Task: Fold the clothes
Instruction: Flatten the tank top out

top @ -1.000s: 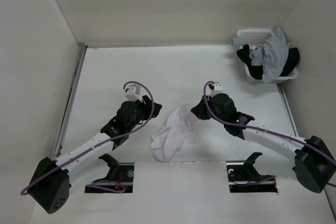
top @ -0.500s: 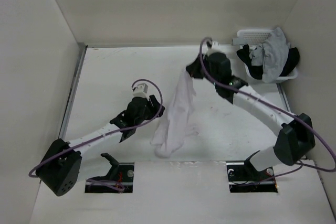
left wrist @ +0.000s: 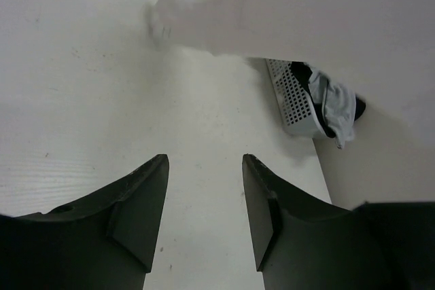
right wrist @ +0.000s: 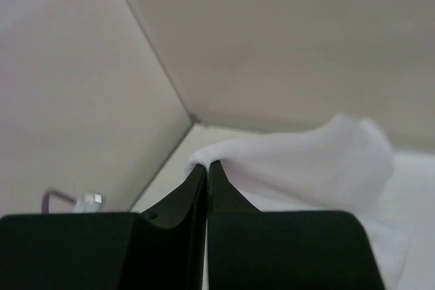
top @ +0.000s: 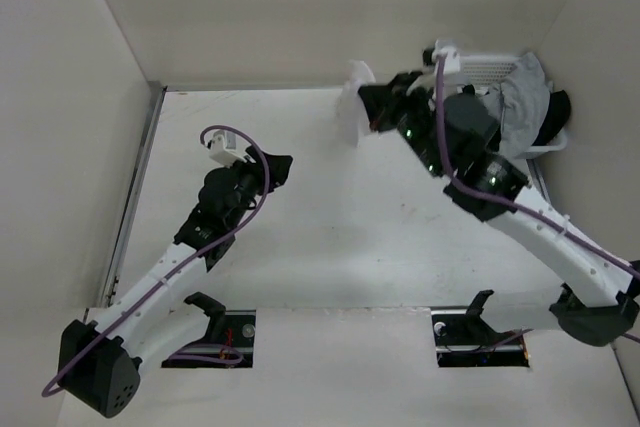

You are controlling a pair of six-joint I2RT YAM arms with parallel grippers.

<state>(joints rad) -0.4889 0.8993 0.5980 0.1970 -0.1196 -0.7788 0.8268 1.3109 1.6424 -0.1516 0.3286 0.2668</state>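
Holds the left gripper [left wrist: 204, 159] near and low, fingers partly apart on nothing. Pinches the shirt [top: 352, 112] tight between the fingers of the right gripper [right wrist: 206, 165], far off by the back wall [top: 300, 17], lifted up and seeming to hang long-ways down. Looks to lie ahead and right of the left fingers, so best to reach for its loose low end with that free arm

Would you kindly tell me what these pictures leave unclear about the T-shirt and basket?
- T-shirt, top view: only a narrow strip shows beside the right gripper, so its shape is unreadable.
- T-shirt, left wrist view: blurred, edges indistinct.
- T-shirt, right wrist view: lower part hidden behind the right gripper.
- Basket, top view: partly covered by the right arm.
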